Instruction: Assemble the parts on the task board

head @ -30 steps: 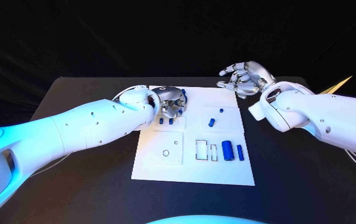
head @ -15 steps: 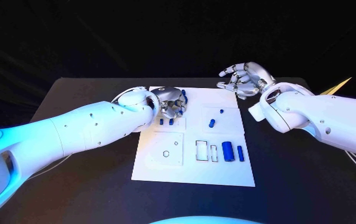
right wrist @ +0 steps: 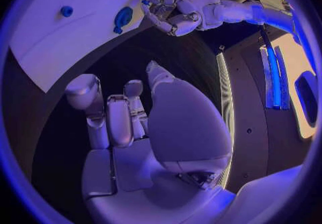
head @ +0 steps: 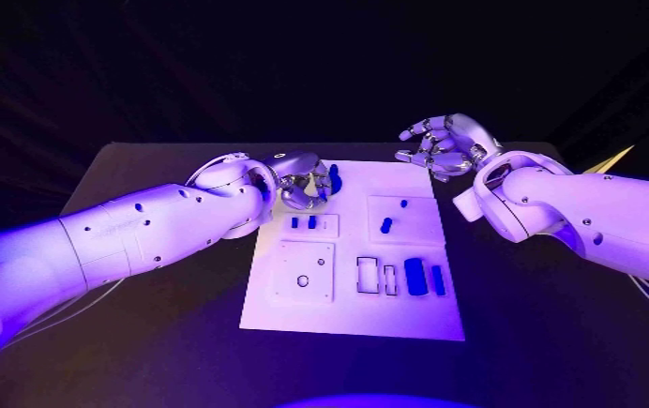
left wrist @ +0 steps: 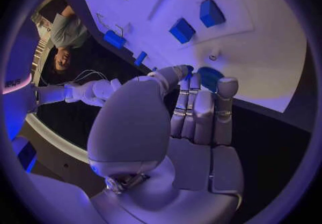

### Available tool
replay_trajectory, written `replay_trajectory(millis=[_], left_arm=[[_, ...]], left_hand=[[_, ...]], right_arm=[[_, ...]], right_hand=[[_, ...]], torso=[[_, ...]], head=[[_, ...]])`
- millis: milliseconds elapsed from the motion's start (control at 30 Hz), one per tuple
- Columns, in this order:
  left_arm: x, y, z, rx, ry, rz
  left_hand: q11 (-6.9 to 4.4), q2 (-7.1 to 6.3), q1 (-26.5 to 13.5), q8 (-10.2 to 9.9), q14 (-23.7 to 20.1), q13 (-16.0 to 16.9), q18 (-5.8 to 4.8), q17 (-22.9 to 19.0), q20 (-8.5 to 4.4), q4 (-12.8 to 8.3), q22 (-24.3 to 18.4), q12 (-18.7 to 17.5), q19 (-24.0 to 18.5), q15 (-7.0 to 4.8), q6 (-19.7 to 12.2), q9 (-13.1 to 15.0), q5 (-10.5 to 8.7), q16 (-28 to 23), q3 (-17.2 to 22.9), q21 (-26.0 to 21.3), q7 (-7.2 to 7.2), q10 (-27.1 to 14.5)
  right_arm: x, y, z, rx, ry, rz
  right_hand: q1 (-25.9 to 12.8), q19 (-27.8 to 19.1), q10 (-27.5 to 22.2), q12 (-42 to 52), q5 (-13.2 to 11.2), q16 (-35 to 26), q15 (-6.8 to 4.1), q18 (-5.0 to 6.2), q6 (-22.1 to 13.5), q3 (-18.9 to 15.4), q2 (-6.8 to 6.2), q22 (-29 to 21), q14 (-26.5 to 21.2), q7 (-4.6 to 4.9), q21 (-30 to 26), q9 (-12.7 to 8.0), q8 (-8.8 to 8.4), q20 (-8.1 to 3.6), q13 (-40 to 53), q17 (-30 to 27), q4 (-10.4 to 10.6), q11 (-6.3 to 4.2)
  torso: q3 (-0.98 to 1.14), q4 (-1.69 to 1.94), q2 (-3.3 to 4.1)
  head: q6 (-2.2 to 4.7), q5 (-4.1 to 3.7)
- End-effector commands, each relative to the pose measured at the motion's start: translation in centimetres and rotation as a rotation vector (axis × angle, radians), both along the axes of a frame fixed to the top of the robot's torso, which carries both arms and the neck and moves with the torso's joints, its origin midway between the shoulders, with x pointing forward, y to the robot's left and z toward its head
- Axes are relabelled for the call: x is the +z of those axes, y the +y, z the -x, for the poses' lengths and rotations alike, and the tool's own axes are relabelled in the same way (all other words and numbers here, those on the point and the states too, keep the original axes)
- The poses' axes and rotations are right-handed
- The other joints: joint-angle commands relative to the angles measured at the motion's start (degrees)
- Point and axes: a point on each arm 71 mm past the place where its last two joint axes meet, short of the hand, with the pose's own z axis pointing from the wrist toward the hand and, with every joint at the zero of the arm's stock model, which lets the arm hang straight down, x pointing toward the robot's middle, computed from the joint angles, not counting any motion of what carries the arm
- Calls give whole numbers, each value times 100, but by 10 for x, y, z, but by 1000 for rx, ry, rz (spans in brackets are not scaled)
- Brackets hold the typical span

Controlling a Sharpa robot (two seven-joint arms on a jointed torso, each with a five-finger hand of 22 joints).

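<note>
White task board [head: 354, 305] lies mid-table in the head view, blue parts in its recesses – two small blocks [head: 303, 223], a peg [head: 385, 224], two cylinders [head: 425, 279]. At the board's far left corner the left hand [head: 306, 183] holds a small blue piece [head: 333, 179]; beyond the far right corner the right hand [head: 444, 145] hovers, fingers curled, holding nothing. Left wrist view: fingertips [left wrist: 201, 87] close on the small blue piece [left wrist: 210, 78] over the board's edge. Right wrist view – right hand [right wrist: 134, 127] empty above black table [right wrist: 60, 127], fingers partly curled.
</note>
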Motion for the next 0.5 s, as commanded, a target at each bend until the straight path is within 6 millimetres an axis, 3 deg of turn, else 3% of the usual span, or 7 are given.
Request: replay_trajectory(millis=[33,500], left_arm=[[1,4,1,6,15,3],[-2,25,-3,46,48,-19]], left_hand=[[-19,73,-78,-55,29,13,-50,110,10,-82,118,-22,69,-18,81,-23,-34,119,189,92,23,225],[-19,69,-85,-59,26,10,-49,99,10,-82,118,-39,69,-18,87,-23,-33,116,185,91,23,234]], right_arm=[[0,0,0,2,-1,0],[0,-1,1,1,0,0]], right_hand=[[-64,-50,-194,-54,82,-70,-71,124,66,242,-7,-25,48,31,-126,48,129,-10,-31,-40,17,-39],[-64,-50,-194,-54,82,-70,-71,124,66,242,-7,-25,48,31,-126,48,129,-10,-31,-40,17,-39]], torso=[[-3,2,-1],[-1,-14,13]], head=[[1,9],[-4,72]])
